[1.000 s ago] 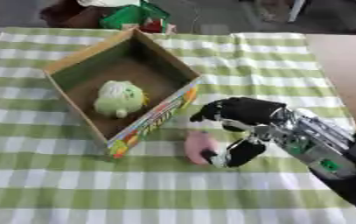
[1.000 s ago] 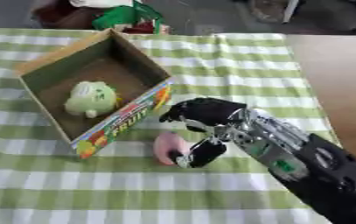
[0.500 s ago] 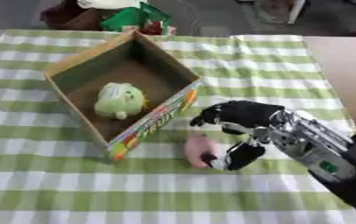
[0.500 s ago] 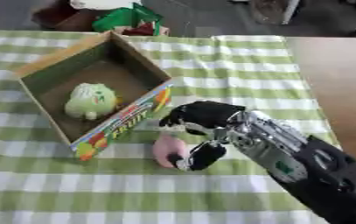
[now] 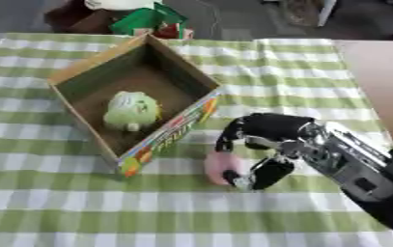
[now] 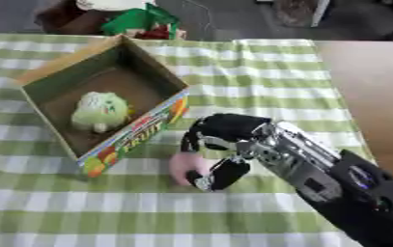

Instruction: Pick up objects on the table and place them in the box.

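1. A table (image 5: 56, 212) fills the view, covered by a green and white checked cloth. Along the right side a strip of bare tan tabletop shows beyond the cloth's edge.

2. An open cardboard box (image 5: 95, 69) sits on the cloth left of centre, turned at an angle. Its near outer wall carries bright printed fruit graphics.

3. The robot's right arm (image 5: 364, 173), black with silver parts, reaches in from the lower right corner toward the middle of the table.

4. The right hand (image 5: 263, 140) is just beside the box's near right wall, low over the cloth. Its fingers arch over a pink object from above and the thumb curls in from below, so the hand is closing around it. Whether it is lifted off the cloth cannot be told.

5. A pale green round plush toy (image 5: 132, 111) lies inside the box on its brown floor.

6. The pink object (image 5: 216, 166) is small, soft-looking and rounded, lying outside the box near its lower right corner.

7. Green and red items (image 5: 153, 21) lie beyond the table's far edge, too unclear to identify.
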`<action>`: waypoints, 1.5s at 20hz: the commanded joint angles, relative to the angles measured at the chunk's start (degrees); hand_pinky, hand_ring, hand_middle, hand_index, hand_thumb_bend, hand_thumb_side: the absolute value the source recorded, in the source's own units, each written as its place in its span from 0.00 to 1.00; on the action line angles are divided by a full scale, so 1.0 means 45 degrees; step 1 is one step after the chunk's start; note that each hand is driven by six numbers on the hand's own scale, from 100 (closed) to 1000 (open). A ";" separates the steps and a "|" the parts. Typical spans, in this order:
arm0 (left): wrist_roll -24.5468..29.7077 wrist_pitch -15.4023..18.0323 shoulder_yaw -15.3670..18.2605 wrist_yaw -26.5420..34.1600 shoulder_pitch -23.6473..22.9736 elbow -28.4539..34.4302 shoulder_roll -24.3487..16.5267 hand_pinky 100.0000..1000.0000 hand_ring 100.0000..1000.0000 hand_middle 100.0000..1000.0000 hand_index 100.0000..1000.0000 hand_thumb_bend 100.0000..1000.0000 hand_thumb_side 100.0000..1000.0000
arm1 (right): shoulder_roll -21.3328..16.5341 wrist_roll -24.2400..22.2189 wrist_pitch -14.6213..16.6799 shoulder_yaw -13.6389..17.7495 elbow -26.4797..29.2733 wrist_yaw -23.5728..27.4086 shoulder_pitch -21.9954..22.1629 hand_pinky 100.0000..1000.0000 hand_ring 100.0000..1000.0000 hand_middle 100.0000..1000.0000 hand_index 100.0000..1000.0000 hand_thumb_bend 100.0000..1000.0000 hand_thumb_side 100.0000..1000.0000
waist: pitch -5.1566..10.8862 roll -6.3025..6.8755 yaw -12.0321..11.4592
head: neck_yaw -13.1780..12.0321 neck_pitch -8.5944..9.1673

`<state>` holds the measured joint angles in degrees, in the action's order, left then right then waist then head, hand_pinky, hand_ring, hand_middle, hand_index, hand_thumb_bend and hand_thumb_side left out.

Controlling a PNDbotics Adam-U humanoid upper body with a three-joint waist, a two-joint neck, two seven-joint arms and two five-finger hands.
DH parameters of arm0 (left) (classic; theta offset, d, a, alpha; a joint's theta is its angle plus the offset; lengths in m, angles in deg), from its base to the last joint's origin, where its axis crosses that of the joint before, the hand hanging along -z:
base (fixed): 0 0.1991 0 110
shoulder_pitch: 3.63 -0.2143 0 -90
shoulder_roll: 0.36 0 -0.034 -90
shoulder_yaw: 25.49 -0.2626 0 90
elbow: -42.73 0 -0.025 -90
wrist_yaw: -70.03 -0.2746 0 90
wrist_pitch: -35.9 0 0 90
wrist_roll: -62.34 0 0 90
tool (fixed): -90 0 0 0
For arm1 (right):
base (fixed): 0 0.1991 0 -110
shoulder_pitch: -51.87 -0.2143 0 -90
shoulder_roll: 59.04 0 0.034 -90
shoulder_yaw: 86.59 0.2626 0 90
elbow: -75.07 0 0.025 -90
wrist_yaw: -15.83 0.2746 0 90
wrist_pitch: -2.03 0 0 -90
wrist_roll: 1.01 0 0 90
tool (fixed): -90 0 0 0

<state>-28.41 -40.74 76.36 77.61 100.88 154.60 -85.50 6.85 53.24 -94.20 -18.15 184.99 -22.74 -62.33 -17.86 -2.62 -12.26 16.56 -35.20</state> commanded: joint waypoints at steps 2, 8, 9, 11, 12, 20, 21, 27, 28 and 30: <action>0.0005 0.0020 0.0064 0.0049 0.0106 0.0224 -0.0194 0.49 0.57 0.63 0.72 0.00 0.86 | -0.0342 -0.0230 -0.0080 0.0119 0.0105 0.0512 -0.0112 0.76 0.81 0.46 0.72 0.00 0.29 | 0.0197 0.0034 -0.0032 | 0.0033 0.0141; -0.0001 0.0016 0.0054 0.0059 0.0125 0.0227 -0.0186 0.49 0.57 0.63 0.72 0.00 0.86 | -0.0313 -0.0219 -0.0435 0.0219 0.0077 0.1261 -0.0138 0.73 0.73 0.37 0.64 0.00 0.00 | 0.0200 0.0036 -0.0024 | 0.0050 0.0157; 0.0000 0.0013 0.0053 0.0059 0.0128 0.0228 -0.0183 0.49 0.57 0.63 0.72 0.00 0.86 | -0.0307 -0.0106 -0.0527 0.0249 0.0103 0.1316 -0.0151 0.72 0.71 0.36 0.63 0.00 0.00 | 0.0206 0.0033 -0.0020 | 0.0064 0.0165; -0.0004 0.0004 0.0053 0.0059 0.0132 0.0232 -0.0177 0.49 0.57 0.63 0.72 0.00 0.86 | -0.0301 0.0127 -0.0683 0.0271 0.0154 0.1405 -0.0164 0.71 0.68 0.34 0.59 0.00 0.00 | 0.0216 0.0029 -0.0017 | 0.0081 0.0168; -0.0004 0.0001 0.0053 0.0059 0.0131 0.0233 -0.0176 0.49 0.57 0.63 0.72 0.00 0.86 | -0.0301 0.0247 -0.0754 0.0279 0.0176 0.1447 -0.0164 0.70 0.68 0.33 0.59 0.00 0.00 | 0.0222 0.0028 -0.0017 | 0.0084 0.0165; -0.0042 -0.0013 0.0075 0.0052 0.0124 0.0252 -0.0178 0.49 0.57 0.63 0.72 0.00 0.86 | -0.0349 0.1469 -0.1448 0.0736 0.0914 0.1779 -0.0248 0.66 0.56 0.23 0.48 0.00 0.05 | 0.0263 0.0031 0.0033 | 0.0066 0.0167; -0.0046 -0.0014 0.0077 0.0050 0.0120 0.0253 -0.0182 0.49 0.57 0.63 0.72 0.00 0.86 | -0.0362 0.1657 -0.1463 0.0842 0.0976 0.1781 -0.0337 0.65 0.54 0.21 0.46 0.00 0.06 | 0.0270 0.0032 0.0044 | 0.0069 0.0150; -0.0049 -0.0018 0.0078 0.0033 0.0081 0.0246 -0.0195 0.49 0.57 0.63 0.72 0.00 0.86 | -0.0588 0.2855 -0.1075 0.1266 0.1036 0.1673 -0.1003 0.64 0.52 0.18 0.42 0.00 0.11 | 0.0286 0.0039 0.0076 | 0.0068 0.0051; -0.0050 -0.0016 0.0080 0.0031 0.0075 0.0245 -0.0197 0.49 0.57 0.63 0.72 0.00 0.86 | -0.0628 0.3043 -0.0980 0.1325 0.1036 0.1668 -0.1146 0.64 0.51 0.18 0.42 0.00 0.11 | 0.0288 0.0043 0.0078 | 0.0059 0.0035; -0.0053 -0.0012 0.0082 0.0029 0.0061 0.0240 -0.0199 0.49 0.57 0.63 0.72 0.00 0.86 | -0.0673 0.3394 -0.0822 0.1474 0.1036 0.1656 -0.1422 0.64 0.51 0.18 0.42 0.00 0.12 | 0.0299 0.0050 0.0079 | 0.0040 0.0018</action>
<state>-28.47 -40.79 76.37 77.70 100.95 154.78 -85.47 5.72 67.35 -98.28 -12.78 188.52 -15.22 -67.77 -17.71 -2.59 -11.96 16.79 -35.22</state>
